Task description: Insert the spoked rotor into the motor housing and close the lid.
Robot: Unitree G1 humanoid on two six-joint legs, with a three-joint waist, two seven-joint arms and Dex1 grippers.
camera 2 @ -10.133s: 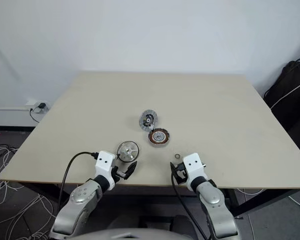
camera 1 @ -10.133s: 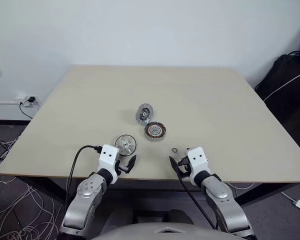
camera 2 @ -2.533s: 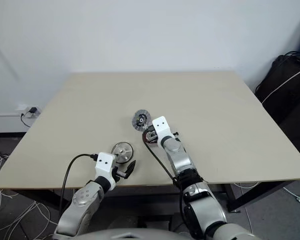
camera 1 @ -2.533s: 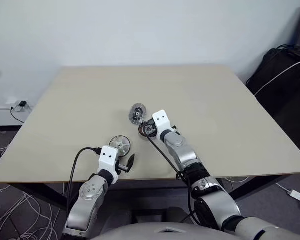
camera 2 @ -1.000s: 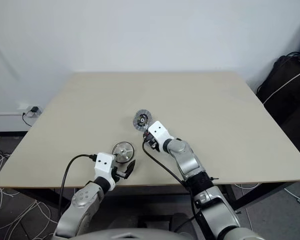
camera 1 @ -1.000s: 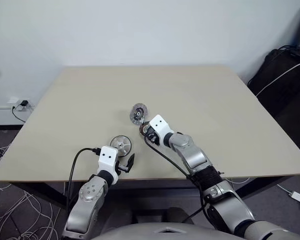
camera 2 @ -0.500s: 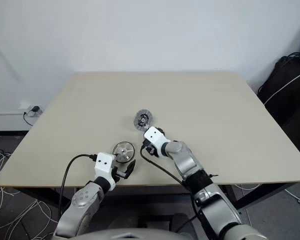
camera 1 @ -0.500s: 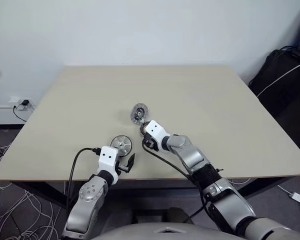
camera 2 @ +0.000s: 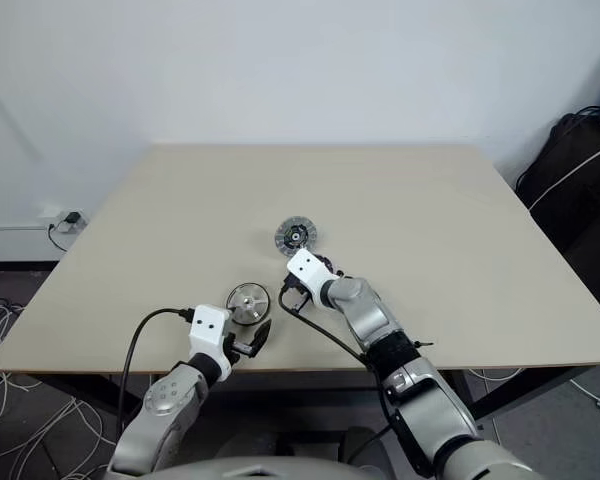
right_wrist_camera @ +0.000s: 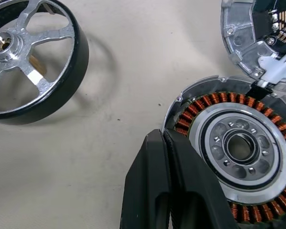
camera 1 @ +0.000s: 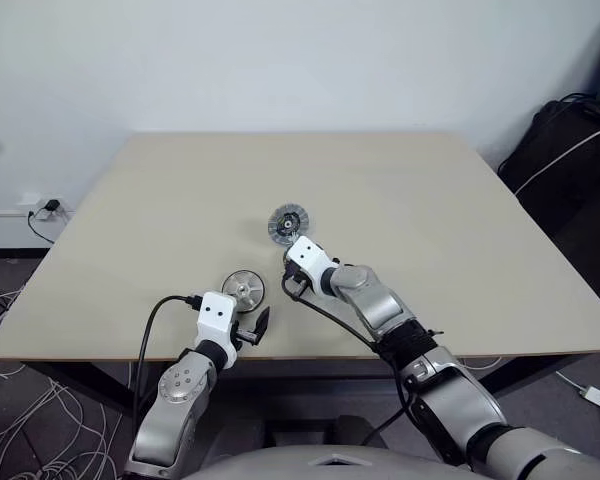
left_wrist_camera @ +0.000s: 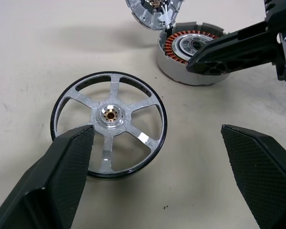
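On a pale beige surface (camera 1: 160,240), I rest my left tool (left_wrist_camera: 157,176) just short of the spoked rotor (left_wrist_camera: 108,123), my two black fingers (left_wrist_camera: 62,181) spread wide and holding nothing. The rotor lies flat near the surface's front edge, hub up, its dark rim and silver spokes sitting between my spread fingers as seen along my left wrist, though neither finger touches it.

My right tool (right_wrist_camera: 166,143) reaches in across the middle of the surface with its fingers pressed together, nothing between them. Their joined tips sit at the rim of the motor housing (right_wrist_camera: 238,152), on the side facing the rotor; whether they touch the rim I cannot tell.

The housing sits just beyond and to the right of the rotor, the two lying apart. Its copper windings ring a silver centre, open to view. The lid (right_wrist_camera: 257,36), a round silver disc, stands tilted up at the housing's far edge, its inner face with dark parts showing.

Behind the surface stands a white wall (camera 1: 280,60); a black bag (camera 1: 570,170) with a white cable lies on the floor to the right.
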